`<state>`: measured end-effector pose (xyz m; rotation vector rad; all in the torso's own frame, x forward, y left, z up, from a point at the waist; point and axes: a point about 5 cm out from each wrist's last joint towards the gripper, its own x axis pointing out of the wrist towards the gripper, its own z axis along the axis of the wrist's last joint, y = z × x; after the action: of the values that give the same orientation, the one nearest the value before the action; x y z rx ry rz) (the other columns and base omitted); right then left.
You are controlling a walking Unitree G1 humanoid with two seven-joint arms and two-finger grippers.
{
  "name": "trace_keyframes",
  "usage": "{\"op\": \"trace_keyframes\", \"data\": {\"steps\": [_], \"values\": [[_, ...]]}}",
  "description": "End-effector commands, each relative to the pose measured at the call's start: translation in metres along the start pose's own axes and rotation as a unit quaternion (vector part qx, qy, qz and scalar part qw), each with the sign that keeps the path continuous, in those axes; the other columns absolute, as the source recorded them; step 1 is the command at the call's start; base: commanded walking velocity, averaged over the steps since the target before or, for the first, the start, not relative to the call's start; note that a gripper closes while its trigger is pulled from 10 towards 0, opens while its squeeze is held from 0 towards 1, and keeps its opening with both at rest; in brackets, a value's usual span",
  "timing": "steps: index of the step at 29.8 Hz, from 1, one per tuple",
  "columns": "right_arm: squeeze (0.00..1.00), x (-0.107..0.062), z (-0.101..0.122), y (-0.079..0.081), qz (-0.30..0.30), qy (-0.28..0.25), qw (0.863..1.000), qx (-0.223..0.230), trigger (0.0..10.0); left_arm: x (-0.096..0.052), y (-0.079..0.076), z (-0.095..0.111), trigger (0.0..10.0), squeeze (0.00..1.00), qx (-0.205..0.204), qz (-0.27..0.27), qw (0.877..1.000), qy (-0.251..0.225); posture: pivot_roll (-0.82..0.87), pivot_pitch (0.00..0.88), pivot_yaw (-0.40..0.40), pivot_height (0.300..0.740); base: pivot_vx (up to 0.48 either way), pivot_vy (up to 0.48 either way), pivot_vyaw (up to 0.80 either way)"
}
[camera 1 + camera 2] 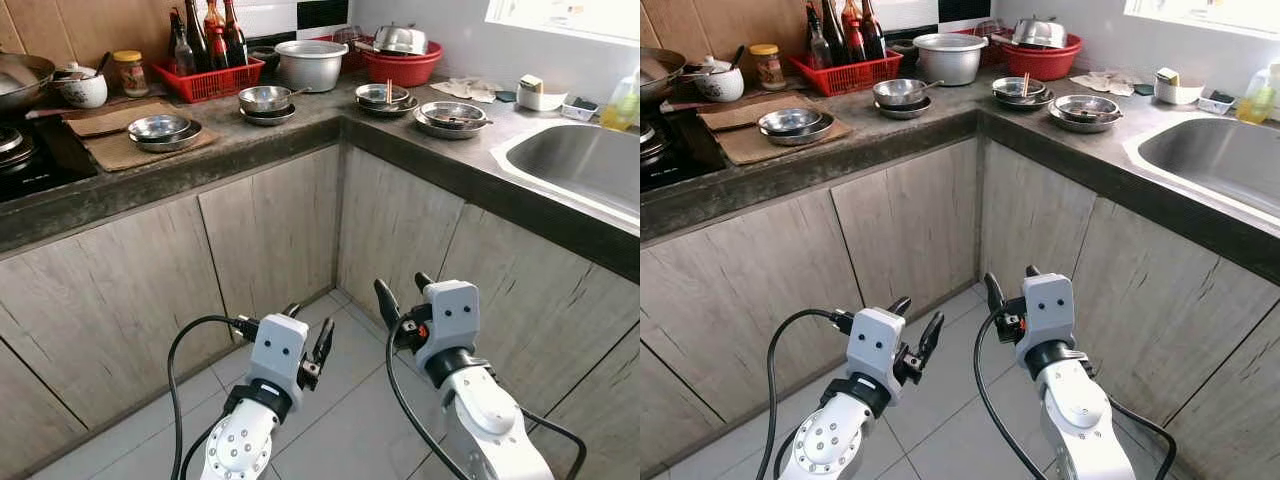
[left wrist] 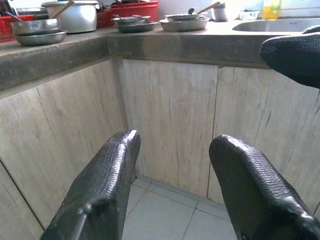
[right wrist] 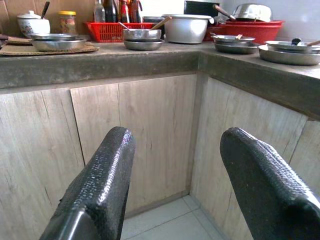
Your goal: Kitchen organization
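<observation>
An L-shaped dark stone counter runs across the upper half of the head views, over pale wood-grain cabinet doors and a grey tiled floor. At the right edge sits a steel sink; at the far left, a black hob with a wok on it.

The things to be organised are all up on the counter: a red basin holding a steel lidded pot near top centre, a large steel pot beside it, and a red crate of dark bottles left of that. In front of these lie stacked steel plates with bowls: one set on a brown mat at upper left, one near the corner, one with chopsticks, and one toward the sink.

Low in the frame, the left gripper and right gripper hang in front of the cabinets, about level with the counter top. Both have their fingers spread wide and hold nothing, as each wrist view confirms.

The step in hand looks like the approach. To do it well, I would raise both arms clear above the counter lip before reaching in, pick one dish stack as the target, and come at its rim from the open front side, since the stacks stand close together and the loose bowls would likely slide on their plates.
</observation>
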<state>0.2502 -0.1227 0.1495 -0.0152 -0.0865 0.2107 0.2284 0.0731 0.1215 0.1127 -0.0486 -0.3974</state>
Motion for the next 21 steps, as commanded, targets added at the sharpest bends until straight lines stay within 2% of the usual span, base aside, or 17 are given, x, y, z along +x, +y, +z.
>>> {"op": "trace_keyframes", "data": {"steps": [1, 18, 21], "values": [[0.0, 0.0007, -0.0006, -0.0001, 0.002, 0.003, 1.0, -0.002, 10.0, 0.001, -0.0003, -0.0003, 10.0, 0.0, 0.004, -0.002, 1.0, 0.002, 0.0, 0.0, -0.048, 0.74, 0.259, 0.0, 0.0], [0.0, 0.0, -0.001, 0.0023, 0.01, 0.002, 1.0, -0.008, 10.0, 0.0014, -0.0012, -0.0003, 10.0, 0.0, 0.005, -0.008, 1.0, -0.001, 0.01, 0.0, -0.047, 0.74, 0.314, 0.0, 0.0], [0.0, 0.0003, -0.0011, 0.002, 0.01, 0.002, 1.0, -0.01, 10.0, 0.0014, -0.0014, -0.0004, 10.0, 0.0, 0.005, -0.008, 1.0, -0.001, 0.0, 0.0, -0.05, 0.74, 0.334, 0.0, 0.8]]}}
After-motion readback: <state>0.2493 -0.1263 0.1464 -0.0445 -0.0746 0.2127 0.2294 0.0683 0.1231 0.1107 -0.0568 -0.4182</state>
